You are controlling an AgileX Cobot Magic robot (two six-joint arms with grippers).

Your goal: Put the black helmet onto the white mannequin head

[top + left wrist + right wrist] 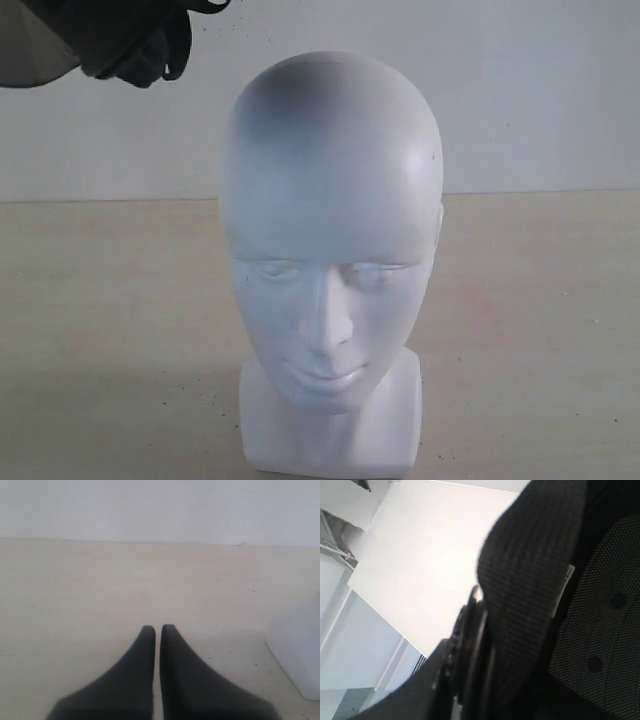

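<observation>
Black helmet [120,35] aloft, upper left; white mannequin head [330,250] upright.

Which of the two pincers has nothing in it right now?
The left pincer: its jaws are closed together with nothing between them, above the table. The right pincer is clamped on the black helmet.

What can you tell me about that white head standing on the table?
The glossy white bald mannequin head looks like plastic, with moulded eyes, nose, lips and a blocky square neck base. It stands upright on the beige table, facing the camera. Nothing else touches it; the matte-black helmet with smoky visor hangs apart, upper left.
</observation>
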